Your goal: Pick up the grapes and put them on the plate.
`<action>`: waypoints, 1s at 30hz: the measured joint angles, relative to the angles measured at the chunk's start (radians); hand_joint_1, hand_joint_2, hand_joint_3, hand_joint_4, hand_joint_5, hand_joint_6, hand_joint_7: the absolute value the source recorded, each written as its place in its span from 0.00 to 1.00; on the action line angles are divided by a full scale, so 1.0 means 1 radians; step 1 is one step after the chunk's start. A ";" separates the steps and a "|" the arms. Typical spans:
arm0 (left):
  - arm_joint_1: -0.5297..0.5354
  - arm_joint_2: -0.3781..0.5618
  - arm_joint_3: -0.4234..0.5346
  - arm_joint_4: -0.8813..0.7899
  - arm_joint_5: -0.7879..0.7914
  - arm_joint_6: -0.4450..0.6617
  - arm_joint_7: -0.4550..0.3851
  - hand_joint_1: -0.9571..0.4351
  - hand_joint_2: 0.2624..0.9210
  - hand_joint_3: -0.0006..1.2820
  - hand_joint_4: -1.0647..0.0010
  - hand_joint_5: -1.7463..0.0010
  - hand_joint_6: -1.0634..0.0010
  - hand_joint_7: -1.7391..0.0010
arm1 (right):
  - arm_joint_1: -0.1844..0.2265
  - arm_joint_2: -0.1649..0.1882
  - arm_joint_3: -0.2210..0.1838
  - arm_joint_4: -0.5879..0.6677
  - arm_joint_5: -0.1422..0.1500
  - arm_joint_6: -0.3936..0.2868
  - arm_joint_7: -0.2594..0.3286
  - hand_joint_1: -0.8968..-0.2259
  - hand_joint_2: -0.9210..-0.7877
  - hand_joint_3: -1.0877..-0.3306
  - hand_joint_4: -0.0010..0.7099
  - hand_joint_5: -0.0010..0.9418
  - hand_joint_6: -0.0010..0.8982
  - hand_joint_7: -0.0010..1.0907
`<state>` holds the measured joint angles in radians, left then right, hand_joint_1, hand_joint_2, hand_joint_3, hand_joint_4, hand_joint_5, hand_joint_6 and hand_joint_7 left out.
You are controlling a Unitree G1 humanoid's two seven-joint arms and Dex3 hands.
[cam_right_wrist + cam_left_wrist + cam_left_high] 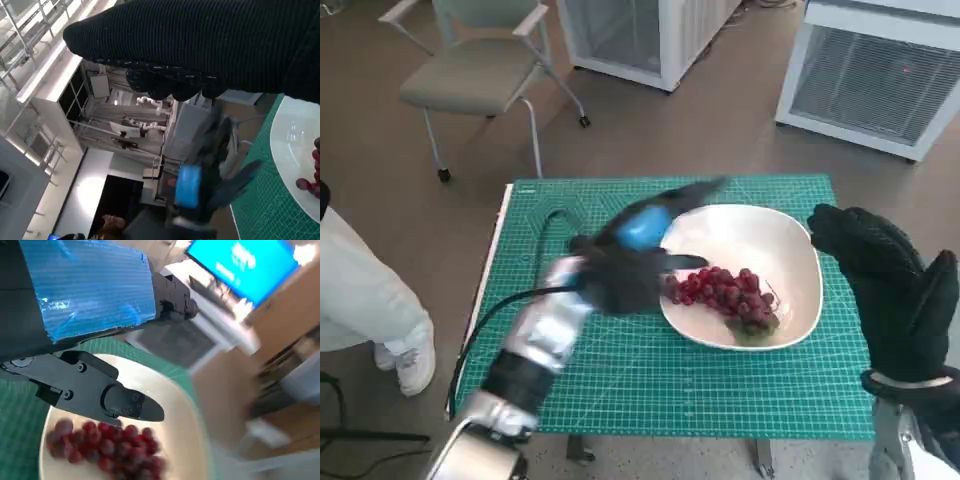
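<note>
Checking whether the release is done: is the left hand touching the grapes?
Apart. In the left wrist view, white plate shows between the left hand and the grapes.

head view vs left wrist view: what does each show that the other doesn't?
Head view only: the gloved right hand raised beside the plate's rim, the chair, the whole green cutting mat, and a person's leg and shoe at the table's side.

Left wrist view only: a lit blue screen, blurred, beyond the table.

Both: the grapes lying in the white plate, and the blue-taped left hand over the plate's edge, holding nothing.
</note>
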<state>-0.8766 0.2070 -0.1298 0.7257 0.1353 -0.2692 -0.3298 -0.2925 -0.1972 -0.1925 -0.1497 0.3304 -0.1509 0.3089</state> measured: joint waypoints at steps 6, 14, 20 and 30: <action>0.067 -0.011 0.160 0.031 -0.251 -0.041 -0.148 0.33 1.00 0.09 0.87 0.99 0.84 0.99 | -0.001 0.000 0.001 -0.004 -0.002 0.000 0.000 0.53 0.00 0.69 0.49 0.30 0.17 0.80; 0.168 -0.021 0.284 0.009 -0.438 -0.044 -0.261 0.31 1.00 0.11 0.82 0.99 0.79 0.98 | -0.001 0.000 0.000 -0.003 -0.002 0.000 0.000 0.53 0.00 0.69 0.49 0.30 0.17 0.79; 0.229 -0.024 0.304 -0.064 -0.482 -0.036 -0.282 0.30 1.00 0.12 0.80 0.99 0.76 0.98 | -0.001 -0.003 -0.002 -0.001 0.000 0.000 0.001 0.53 0.00 0.69 0.48 0.30 0.17 0.79; 0.270 -0.051 0.310 -0.157 -0.523 -0.009 -0.292 0.33 1.00 0.11 0.81 1.00 0.76 0.99 | -0.002 -0.014 -0.003 0.006 0.001 0.000 0.004 0.53 0.00 0.69 0.48 0.30 0.18 0.79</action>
<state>-0.6070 0.1559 0.1798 0.5687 -0.3879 -0.2786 -0.6216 -0.2943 -0.2115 -0.1955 -0.1438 0.3318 -0.1509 0.3132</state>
